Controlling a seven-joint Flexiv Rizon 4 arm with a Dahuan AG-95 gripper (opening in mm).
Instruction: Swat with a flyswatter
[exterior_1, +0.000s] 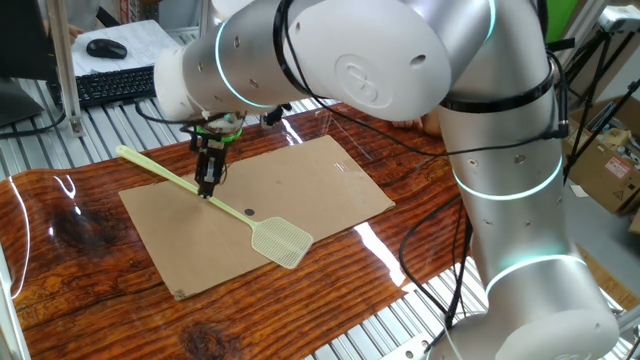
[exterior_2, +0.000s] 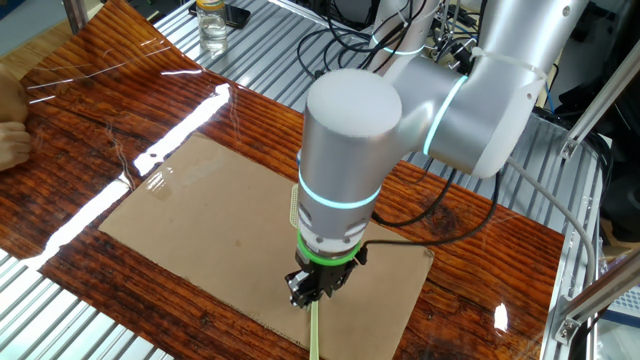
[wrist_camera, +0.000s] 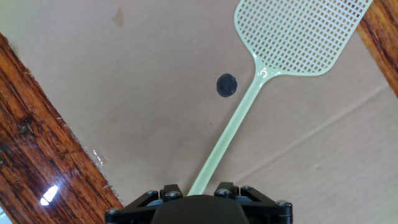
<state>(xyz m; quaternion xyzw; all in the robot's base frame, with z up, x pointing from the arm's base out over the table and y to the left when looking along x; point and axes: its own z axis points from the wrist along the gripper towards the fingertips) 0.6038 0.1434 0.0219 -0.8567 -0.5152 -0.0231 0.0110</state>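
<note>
- The flyswatter (exterior_1: 214, 197) is pale yellow-green plastic, with a long, thin, straight handle and a small squarish head pierced by a fine grid of holes.
- In the hand view the handle (wrist_camera: 231, 131) runs up from between the fingers to the mesh head (wrist_camera: 300, 34), widening slightly at a small neck where the two join.
- The swatter lies slantwise across a brown cardboard sheet (exterior_1: 300, 180) spread on the glossy wood-grain table (exterior_1: 70, 215); its head rests near the sheet's front edge, and the free end of the handle reaches past the far left corner.
- The gripper (exterior_1: 208, 186) comes down vertically onto the handle, about midway along it, and its fingers are closed on it from both sides.
- A small dark round spot (wrist_camera: 226, 85) sits on the cardboard just beside the handle, a little short of the head.
- In the other fixed view the arm's wrist hides most of the swatter; only a sliver of the head (exterior_2: 294, 208) and a short piece of handle (exterior_2: 315, 338) show.
</note>
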